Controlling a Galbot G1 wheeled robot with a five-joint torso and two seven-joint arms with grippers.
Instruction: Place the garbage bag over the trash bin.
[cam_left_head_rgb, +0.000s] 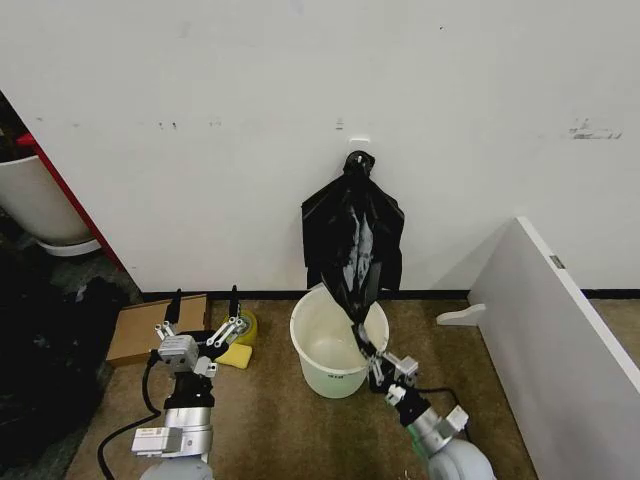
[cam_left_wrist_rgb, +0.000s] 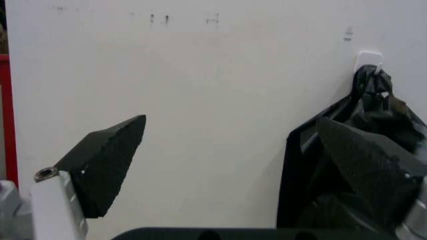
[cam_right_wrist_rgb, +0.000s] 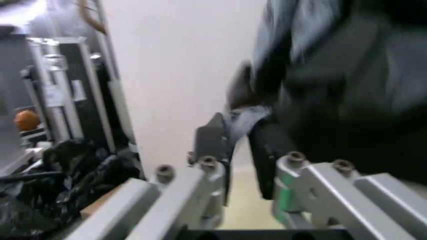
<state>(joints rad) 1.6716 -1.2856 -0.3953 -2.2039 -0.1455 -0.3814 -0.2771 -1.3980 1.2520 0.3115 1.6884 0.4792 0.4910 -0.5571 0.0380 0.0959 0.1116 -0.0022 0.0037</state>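
The garbage bag (cam_left_head_rgb: 352, 240) hangs from a wall hook above the trash bin (cam_left_head_rgb: 335, 352), its lower tip pinched by the right gripper (cam_left_head_rgb: 366, 352) at the bin's rim, so the pull-free step is underway, while the left gripper (cam_left_head_rgb: 205, 322) waits wide beside the bin, and next the bag's mouth likely needs spreading

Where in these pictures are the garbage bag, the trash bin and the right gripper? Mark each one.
garbage bag (cam_left_head_rgb: 352, 235): head view, on its glossy middle, hanging against the wall.
trash bin (cam_left_head_rgb: 322, 375): head view, on its outer front wall.
right gripper (cam_left_head_rgb: 366, 350): head view, between its fingertips, pinching the bag's lower end.
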